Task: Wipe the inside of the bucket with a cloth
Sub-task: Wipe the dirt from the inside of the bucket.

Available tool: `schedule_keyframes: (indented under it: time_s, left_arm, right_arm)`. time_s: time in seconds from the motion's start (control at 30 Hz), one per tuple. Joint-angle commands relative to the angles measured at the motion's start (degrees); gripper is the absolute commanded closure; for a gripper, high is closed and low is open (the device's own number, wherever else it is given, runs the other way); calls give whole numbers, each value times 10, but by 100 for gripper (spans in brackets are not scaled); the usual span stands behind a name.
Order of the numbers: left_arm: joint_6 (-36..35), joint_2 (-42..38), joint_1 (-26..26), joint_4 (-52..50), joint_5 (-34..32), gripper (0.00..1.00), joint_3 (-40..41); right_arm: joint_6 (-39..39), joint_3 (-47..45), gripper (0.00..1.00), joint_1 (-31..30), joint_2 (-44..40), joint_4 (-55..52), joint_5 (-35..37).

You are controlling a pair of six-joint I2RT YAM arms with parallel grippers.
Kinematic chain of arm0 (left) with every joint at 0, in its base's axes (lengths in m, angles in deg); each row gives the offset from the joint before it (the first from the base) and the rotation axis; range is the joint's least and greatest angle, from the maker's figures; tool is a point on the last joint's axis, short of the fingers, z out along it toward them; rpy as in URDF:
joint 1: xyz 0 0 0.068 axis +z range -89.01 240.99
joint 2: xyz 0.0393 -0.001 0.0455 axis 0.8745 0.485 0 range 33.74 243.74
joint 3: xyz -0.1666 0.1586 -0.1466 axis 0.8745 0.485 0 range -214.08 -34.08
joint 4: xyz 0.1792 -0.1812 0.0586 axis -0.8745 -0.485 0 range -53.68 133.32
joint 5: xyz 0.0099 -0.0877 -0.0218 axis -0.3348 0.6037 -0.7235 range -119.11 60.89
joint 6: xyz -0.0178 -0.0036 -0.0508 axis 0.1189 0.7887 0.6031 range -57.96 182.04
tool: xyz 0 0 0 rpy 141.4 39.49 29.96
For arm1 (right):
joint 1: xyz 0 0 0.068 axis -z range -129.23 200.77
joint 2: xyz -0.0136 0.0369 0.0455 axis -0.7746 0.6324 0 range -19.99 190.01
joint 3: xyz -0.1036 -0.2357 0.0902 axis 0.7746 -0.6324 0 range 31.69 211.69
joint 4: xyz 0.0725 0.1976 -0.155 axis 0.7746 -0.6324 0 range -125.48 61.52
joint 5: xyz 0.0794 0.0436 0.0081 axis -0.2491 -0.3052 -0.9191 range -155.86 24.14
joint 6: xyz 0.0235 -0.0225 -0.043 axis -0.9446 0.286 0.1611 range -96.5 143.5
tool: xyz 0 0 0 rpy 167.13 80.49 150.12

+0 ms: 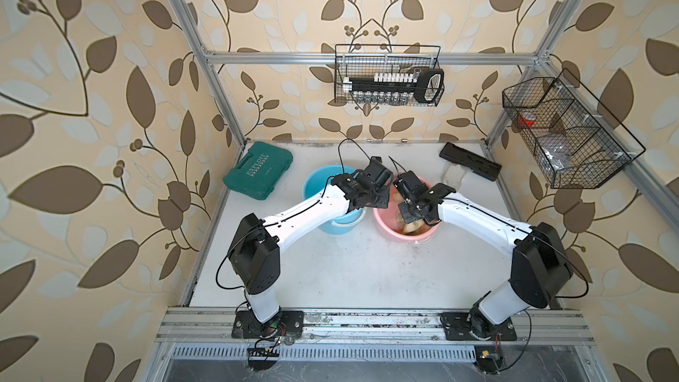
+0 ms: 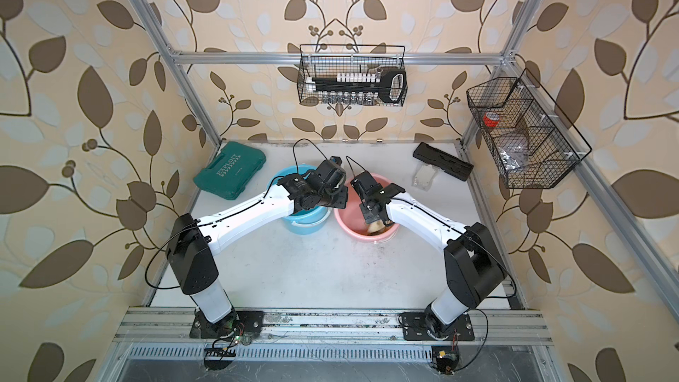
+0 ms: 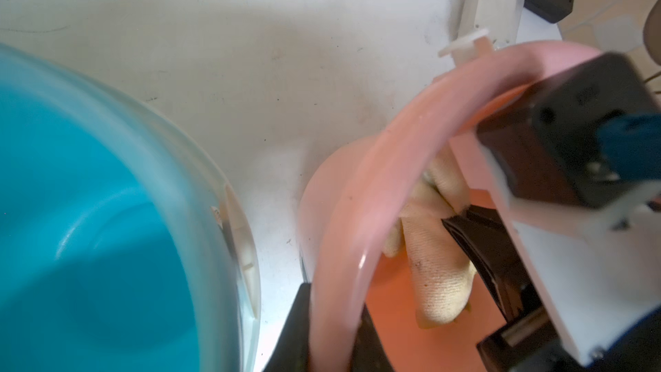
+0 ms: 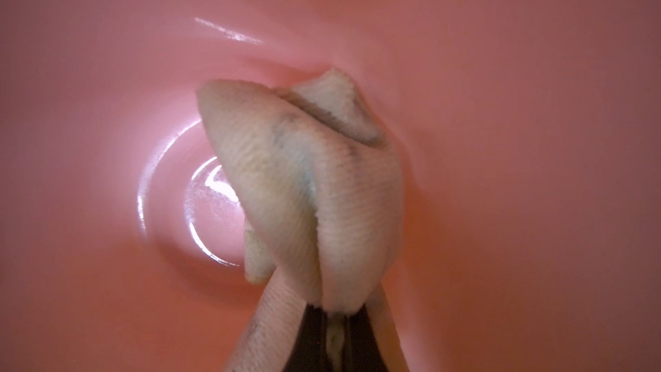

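White tabletop [image 1: 349, 270] in a booth papered with a leaf pattern; both arms reach in from the near rail. At mid-table the pink bucket [image 2: 345, 227] stands just beside a blue bucket [image 1: 330, 226]. The left gripper [image 3: 334, 320] is clamped across the pink bucket's rim, one finger inside and one outside. The right gripper [image 4: 334, 320] is closed on a bunched end of the cloth [image 4: 304, 180], which hangs inside the pink bucket, its free folds apparently touching the wall near the floor. Wiping seems under way; how much wall is done cannot be judged. Beyond lie a green tool case [image 1: 259, 170] and a black case [image 1: 470, 161]. In both top views the wrists cover the fingertips, and the cloth hides part of the bucket floor.
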Motion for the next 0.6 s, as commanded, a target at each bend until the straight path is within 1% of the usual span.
schedule_keyframes:
  time_s: [0.0, 0.2, 0.33, 0.47, 0.57]
  left_arm:
    - [-3, -5, -11, 28, 33, 100, -18]
    - [-1, 18, -20, 33, 43, 100, -29]
    - [1, 34, -28, 24, 41, 100, -38]
    - [26, 29, -33, 46, 51, 100, -5]
    - [27, 22, -43, 67, 39, 100, 21]
  right_arm:
    - [-24, 14, 100, 34, 21, 3, -24]
    - [-30, 26, 100, 53, 81, 10, -38]
    - [-52, 50, 100, 64, 127, 3, -46]
    - [-76, 65, 100, 69, 151, 4, -49]
    - [-84, 80, 100, 69, 178, 3, -63]
